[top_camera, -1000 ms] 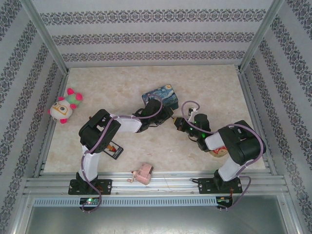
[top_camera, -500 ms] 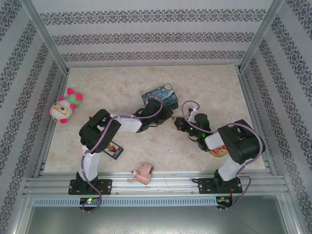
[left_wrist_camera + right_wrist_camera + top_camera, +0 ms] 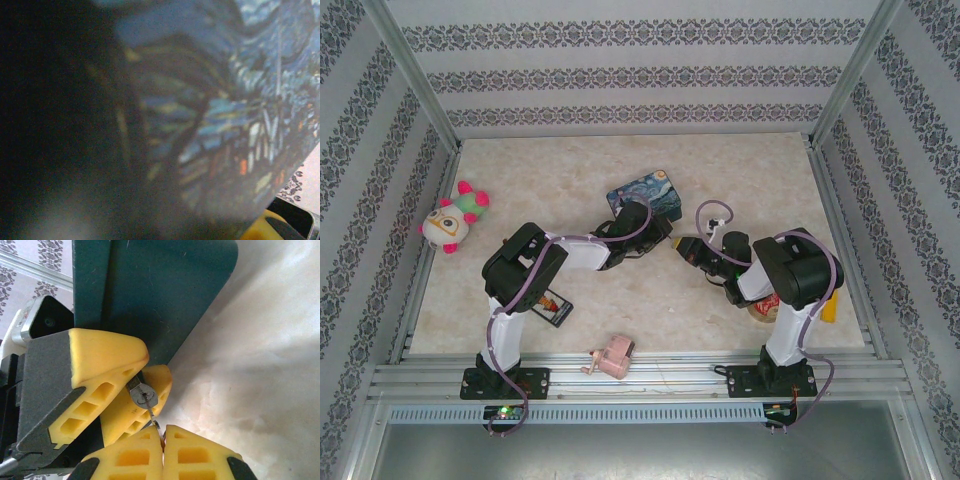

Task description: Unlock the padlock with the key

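In the right wrist view the tiny dark padlock (image 3: 143, 394) sits pinched between the two yellow fingers (image 3: 102, 362) of my left gripper (image 3: 669, 240). The slim metal key (image 3: 154, 416) runs from the padlock's keyhole down into my right gripper (image 3: 163, 434), whose yellow pads are shut on it. From above, the two grippers meet tip to tip near mid-table, with my right gripper (image 3: 684, 248) on the right. The padlock and key are too small to make out there.
The blue painted tin (image 3: 644, 196) lies just behind the left wrist and looms blurred and close in the left wrist view (image 3: 225, 100). A plush toy (image 3: 454, 219) sits far left, a pink gadget (image 3: 612, 357) near the front edge, a dark card (image 3: 553, 306) by the left arm.
The right arm's elbow has swung left and higher, uncovering a yellow object at the right. The meeting grippers and the blue tin have shifted slightly left. Both grips are unchanged.
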`<act>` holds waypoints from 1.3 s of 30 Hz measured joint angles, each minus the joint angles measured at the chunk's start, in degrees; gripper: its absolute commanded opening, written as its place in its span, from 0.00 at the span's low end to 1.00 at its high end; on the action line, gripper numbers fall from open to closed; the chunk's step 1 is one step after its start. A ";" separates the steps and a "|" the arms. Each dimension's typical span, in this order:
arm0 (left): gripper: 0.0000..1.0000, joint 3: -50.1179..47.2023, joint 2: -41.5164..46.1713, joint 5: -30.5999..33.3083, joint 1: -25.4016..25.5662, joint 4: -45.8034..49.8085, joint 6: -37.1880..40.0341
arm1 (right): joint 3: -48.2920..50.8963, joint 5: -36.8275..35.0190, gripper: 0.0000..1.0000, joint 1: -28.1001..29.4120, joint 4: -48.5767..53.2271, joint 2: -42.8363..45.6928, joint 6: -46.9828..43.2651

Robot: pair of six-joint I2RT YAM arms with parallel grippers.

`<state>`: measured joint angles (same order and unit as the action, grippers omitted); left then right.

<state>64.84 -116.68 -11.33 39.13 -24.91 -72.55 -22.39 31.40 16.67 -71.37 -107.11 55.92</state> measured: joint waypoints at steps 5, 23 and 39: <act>0.10 0.11 -0.09 0.00 0.00 -0.04 -0.42 | -0.07 0.24 0.00 -0.09 -0.22 -0.04 1.64; 0.10 0.17 -0.39 -0.02 -0.26 -1.77 -2.10 | -0.70 0.92 0.00 -1.20 -2.27 -1.49 11.10; 0.10 0.28 -0.96 -0.26 -0.26 -4.07 -3.43 | -1.42 3.87 0.00 -2.99 -2.60 -1.46 16.00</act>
<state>65.12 -117.64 -11.60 38.87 -28.97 -75.99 -23.81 35.27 13.67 -73.97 -108.57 71.92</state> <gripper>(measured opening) 0.315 0.049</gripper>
